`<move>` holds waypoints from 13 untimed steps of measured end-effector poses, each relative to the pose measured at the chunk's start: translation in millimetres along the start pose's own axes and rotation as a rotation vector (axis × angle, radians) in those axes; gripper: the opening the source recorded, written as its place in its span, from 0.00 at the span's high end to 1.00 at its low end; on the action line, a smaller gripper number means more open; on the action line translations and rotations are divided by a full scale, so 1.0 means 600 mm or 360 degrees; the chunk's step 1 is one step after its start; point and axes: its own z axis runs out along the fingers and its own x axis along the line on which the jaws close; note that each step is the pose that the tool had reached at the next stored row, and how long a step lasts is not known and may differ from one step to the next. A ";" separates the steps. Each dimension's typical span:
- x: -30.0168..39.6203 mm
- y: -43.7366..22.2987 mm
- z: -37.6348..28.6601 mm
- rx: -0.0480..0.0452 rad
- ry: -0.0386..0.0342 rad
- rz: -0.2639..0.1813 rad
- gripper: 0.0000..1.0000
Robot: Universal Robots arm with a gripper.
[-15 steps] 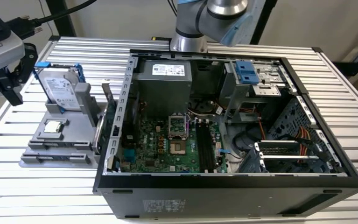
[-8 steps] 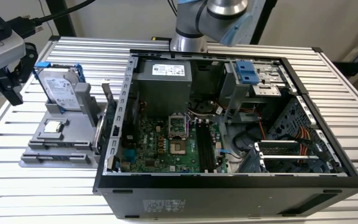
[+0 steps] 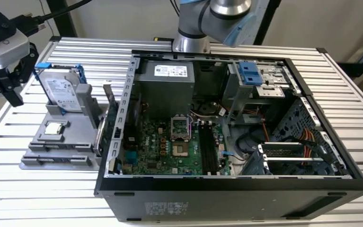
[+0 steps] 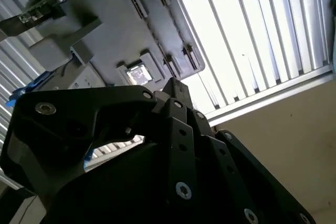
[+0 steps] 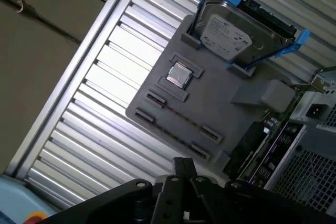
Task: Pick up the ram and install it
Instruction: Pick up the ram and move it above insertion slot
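Hand (image 3: 3, 86) hangs over table (image 3: 36, 198) edge at exterior view's left; clenched. Ram (image 3: 103, 126) stands on edge in gray holder (image 3: 61, 152), beside computer case (image 3: 232, 189), well apart from hand. Best approach, likely: descend squarely, grip top edge mid-length.

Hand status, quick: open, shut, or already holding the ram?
Hand: shut, holding nothing.
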 end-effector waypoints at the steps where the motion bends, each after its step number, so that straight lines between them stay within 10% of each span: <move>1: 0.000 0.000 0.000 0.0000 0.0001 -0.0010 1.00; 13: -0.003 0.004 0.000 0.0000 0.0005 -0.0100 1.00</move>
